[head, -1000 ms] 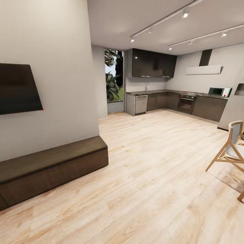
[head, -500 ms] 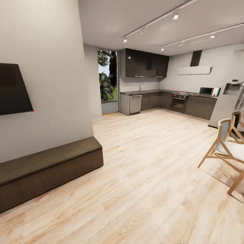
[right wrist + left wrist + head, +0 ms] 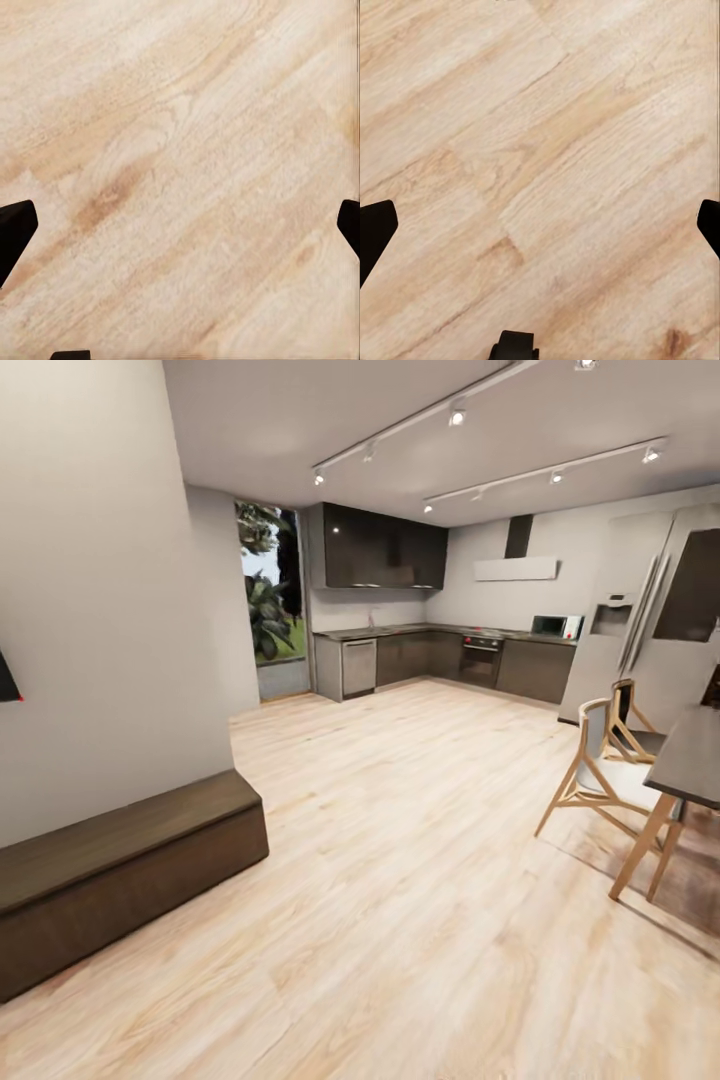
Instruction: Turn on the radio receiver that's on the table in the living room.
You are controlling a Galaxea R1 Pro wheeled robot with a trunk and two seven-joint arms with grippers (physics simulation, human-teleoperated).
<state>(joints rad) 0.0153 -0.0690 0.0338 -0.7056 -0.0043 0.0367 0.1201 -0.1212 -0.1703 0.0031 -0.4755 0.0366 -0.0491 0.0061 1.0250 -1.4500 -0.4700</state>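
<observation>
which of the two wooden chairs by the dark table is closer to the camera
The chair with the pale seat and backrest, standing just left of the dark table. The other chair sits behind it, toward the fridge.

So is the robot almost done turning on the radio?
Not yet. Nothing looks done. Its head faces the kitchen cabinets and a wooden chair. Both claws, left claw and right claw, hang open over wood floor. Finding the radio and switching it on is left.

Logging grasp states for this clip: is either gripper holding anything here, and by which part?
Nothing is held. The left gripper and right gripper are both open, with bare wood floor between the fingertips.
</observation>
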